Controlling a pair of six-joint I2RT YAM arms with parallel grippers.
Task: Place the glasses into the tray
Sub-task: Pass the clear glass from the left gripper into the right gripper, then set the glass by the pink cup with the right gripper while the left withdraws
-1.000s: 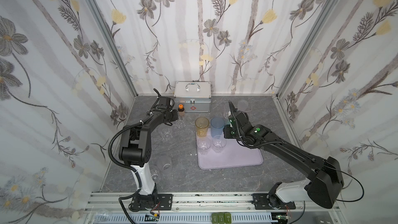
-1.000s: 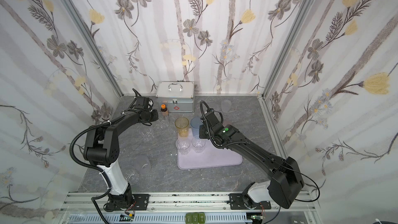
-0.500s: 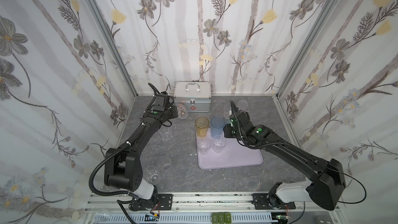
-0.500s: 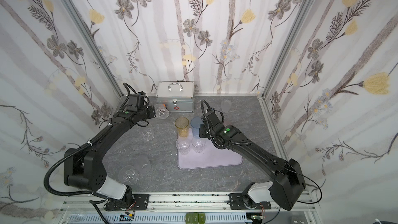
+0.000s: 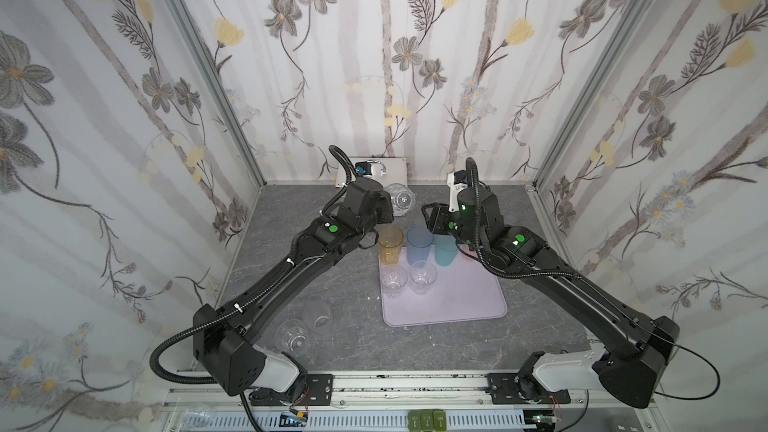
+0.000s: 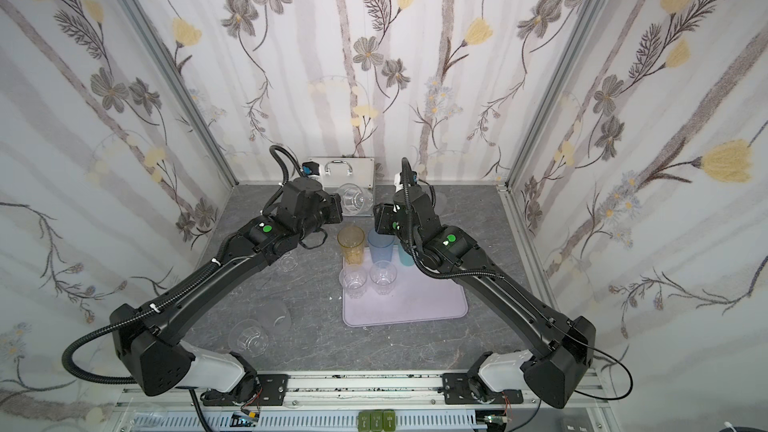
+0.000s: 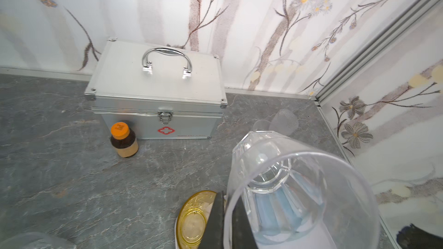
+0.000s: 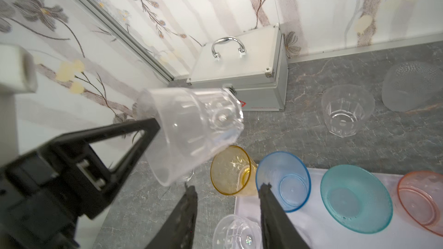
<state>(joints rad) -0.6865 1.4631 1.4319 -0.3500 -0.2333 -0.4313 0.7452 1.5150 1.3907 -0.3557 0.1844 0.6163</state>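
1. The left pincer [image 7: 227, 221] is clamped on the rim wall of a clear faceted glass [image 5: 400, 200], with one finger inside and one outside. The glass hangs in the air, tilted on its side, in front of the silver case [image 7: 155, 92].
2. The right pincer [image 8: 227, 186] stands partly open and grips nothing. It hovers over the far edge of the tray [image 5: 457, 305].
3. On the lilac tray, the amber tumbler [image 5: 390, 245], blue tumbler [image 5: 419, 243], teal tumbler [image 5: 446, 253] and pink tumbler [image 8: 419, 202] line the far edge. Two short clear glasses [image 5: 394, 280] [image 5: 423, 278] stand just in front of them.
4. Off the tray, on the table [image 5: 353, 342], a greyish glass [image 5: 318, 315] and a near clear glass [image 5: 293, 336] sit at the front left. A back clear glass [image 8: 347, 111] and a frosted glass [image 8: 412, 89] sit near the back wall.
5. A brown bottle [image 7: 124, 140] stands just in front of the case.
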